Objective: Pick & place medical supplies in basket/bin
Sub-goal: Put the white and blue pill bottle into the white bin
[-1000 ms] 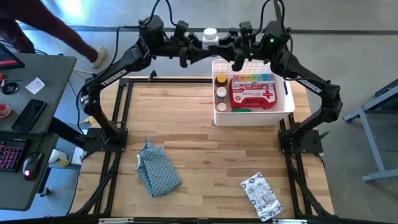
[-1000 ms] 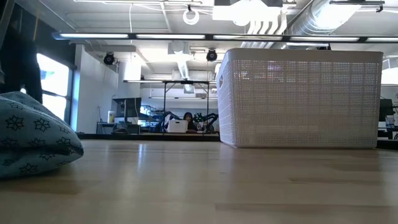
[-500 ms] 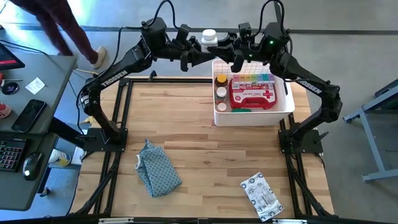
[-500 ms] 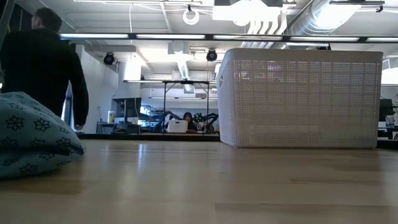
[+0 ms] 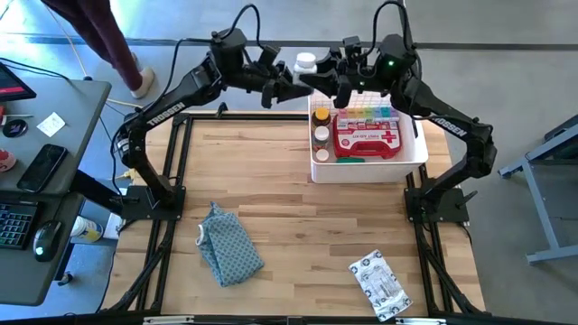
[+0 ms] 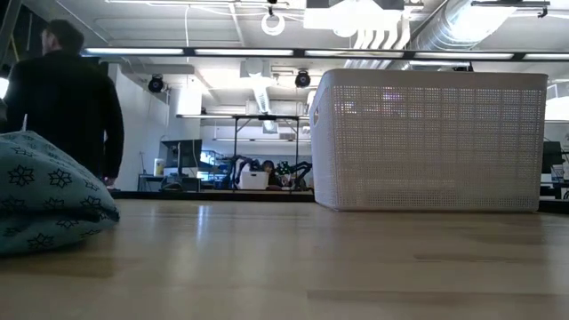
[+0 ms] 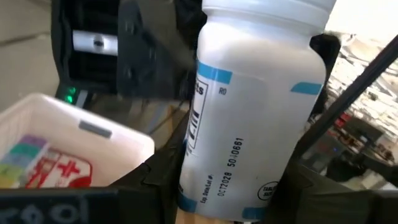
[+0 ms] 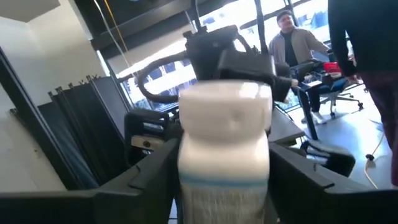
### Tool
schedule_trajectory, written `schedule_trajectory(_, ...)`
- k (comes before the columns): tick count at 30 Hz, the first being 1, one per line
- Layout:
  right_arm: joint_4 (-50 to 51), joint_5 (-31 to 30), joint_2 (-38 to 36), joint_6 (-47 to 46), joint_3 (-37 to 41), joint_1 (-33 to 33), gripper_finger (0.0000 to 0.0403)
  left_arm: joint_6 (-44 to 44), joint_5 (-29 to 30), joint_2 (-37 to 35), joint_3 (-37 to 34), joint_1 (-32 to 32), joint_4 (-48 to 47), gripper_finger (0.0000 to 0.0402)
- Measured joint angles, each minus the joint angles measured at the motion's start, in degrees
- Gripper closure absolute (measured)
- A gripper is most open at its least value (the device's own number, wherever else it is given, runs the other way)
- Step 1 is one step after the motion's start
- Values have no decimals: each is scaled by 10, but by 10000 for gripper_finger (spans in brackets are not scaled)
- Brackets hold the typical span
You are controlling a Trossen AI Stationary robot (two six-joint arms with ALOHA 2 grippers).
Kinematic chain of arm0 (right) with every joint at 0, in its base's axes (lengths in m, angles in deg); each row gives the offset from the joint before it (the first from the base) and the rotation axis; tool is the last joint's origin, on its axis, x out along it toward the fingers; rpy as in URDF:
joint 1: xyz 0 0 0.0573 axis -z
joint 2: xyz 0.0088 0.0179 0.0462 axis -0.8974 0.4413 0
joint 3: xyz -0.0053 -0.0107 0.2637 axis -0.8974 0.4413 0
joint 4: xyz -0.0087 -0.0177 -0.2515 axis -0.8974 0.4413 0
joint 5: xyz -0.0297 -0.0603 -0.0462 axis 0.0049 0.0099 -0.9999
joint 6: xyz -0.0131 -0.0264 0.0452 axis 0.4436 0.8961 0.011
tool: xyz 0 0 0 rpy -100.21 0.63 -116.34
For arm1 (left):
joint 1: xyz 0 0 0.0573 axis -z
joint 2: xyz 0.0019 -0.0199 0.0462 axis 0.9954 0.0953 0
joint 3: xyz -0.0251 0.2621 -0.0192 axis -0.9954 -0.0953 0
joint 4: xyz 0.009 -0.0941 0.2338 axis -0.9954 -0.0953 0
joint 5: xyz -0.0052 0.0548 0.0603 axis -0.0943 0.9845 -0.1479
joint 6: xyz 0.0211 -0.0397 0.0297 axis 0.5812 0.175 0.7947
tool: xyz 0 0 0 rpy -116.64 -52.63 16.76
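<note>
Both arms are raised over the table's far edge and meet at a white pill bottle (image 5: pixel 307 62) with a white cap and blue-striped label. My left gripper (image 5: pixel 287 86) comes from the left and my right gripper (image 5: pixel 329 79) from the right. The left is shut on the bottle and the right is opening, just left of the white lattice bin (image 5: pixel 415 153). The bin holds the red first-aid case (image 5: pixel 366 138), rainbow pill organizer (image 5: pixel 366 115), two amber bottles (image 5: pixel 321 116) and a green tube (image 5: pixel 352 160). A silver-white packet (image 5: pixel 381 284) lies flat near the table's near right corner. My left gripper pinches the bottle's lower body (image 7: pixel 205 186) between its two fingers (image 7: pixel 155 180), coming level from the table's left. The bottle is lifted clear and stands roughly upright, cap up. My right gripper has a finger (image 8: pixel 155 180) on either side of the bottle's body just below the cap (image 8: pixel 186 186), coming level from the table's right. The bottle stands upright between the fingers.
A blue-grey patterned cloth (image 5: pixel 230 244) lies crumpled on the near left of the table and also shows in the low view (image 6: pixel 49 196). The bin (image 6: pixel 427 138) stands at the far right. A person (image 6: pixel 67 107) walks past beyond the far left. A desk with a keyboard stands left.
The bottle and both grippers have drifted slightly toward the near edge and the bin. My right gripper has opened wider around the bottle. The person beyond the table has walked along the far left side.
</note>
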Motion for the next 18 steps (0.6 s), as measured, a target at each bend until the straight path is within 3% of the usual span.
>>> schedule_trajectory(7,-2,9,-1,-2,0,8,172,39,-5,0,0,0,-81,207)
schedule_trajectory(13,11,30,-2,-16,0,9,177,84,-12,0,0,0,-152,206)
schedule_trajectory(18,85,58,-3,-13,0,9,193,89,-27,0,0,0,-167,206)
